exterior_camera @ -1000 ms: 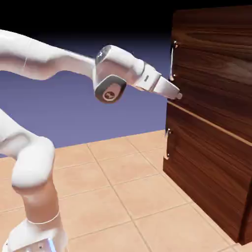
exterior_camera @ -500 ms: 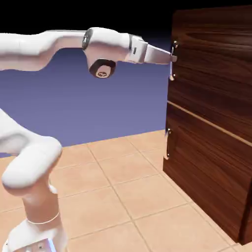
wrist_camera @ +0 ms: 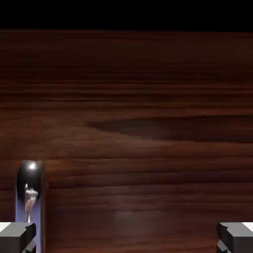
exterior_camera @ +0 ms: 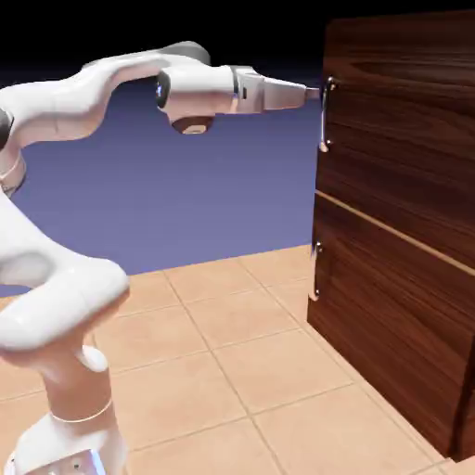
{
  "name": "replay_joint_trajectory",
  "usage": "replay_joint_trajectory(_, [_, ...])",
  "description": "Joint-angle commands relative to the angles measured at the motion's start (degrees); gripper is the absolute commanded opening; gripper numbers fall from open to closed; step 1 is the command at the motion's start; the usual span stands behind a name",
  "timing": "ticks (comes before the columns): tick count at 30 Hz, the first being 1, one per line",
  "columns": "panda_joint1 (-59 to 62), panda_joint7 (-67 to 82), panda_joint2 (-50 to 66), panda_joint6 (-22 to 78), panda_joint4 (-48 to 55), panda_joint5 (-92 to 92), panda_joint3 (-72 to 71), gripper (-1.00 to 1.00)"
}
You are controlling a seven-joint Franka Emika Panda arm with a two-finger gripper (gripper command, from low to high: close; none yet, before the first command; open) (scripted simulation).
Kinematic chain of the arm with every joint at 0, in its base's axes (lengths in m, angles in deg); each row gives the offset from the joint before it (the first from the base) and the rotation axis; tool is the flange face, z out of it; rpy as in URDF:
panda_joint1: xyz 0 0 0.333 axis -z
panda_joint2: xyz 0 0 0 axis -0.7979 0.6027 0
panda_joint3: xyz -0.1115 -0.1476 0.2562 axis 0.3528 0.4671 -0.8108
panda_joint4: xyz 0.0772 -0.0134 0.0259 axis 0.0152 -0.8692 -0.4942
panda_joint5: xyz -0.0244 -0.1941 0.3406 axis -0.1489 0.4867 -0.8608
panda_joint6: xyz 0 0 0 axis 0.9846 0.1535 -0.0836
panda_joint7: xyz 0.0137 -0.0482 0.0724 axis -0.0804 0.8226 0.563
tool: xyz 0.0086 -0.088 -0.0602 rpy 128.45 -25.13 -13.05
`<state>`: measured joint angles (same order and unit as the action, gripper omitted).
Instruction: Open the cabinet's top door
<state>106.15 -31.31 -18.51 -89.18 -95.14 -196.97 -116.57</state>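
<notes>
Gripper reaching level at the top end of the silver bar handle, fingers spread wide, holding nothing. Handle running vertically down the top door, at 1 o'clock in the exterior view. In the hand view the handle is sitting at 8 o'clock, beside one fingertip, off-centre. Cabinet: dark glossy wood-grain.

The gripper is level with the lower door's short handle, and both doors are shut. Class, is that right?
Not quite. In the exterior view the gripper is up at the top door's long bar handle, near its upper end. The lower door is well below it. Both doors do look shut.
</notes>
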Motion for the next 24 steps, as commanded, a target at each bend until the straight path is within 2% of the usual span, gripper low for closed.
replay_joint_trajectory(1, [1.21,1.44,-0.49,-0.02,0.82,-2.5,-1.32,0.0])
replay_joint_trajectory(8, [9.65,11.53,-3.88,-0.19,6.56,-19.94,-10.56,0.0])
replay_joint_trajectory(10, [10.17,12.15,-4.09,-0.2,6.91,-21.01,-11.13,0.0])
replay_joint_trajectory(15, [20.54,10.95,-3.33,1.2,14.67,-21.4,-16.24,0.0])
replay_joint_trajectory(16, [20.54,10.95,-3.33,1.2,14.67,-21.4,-16.25,-1.0])
replay_joint_trajectory(24, [6.73,16.23,-6.22,12.28,0.14,-23.88,-5.36,-1.0])
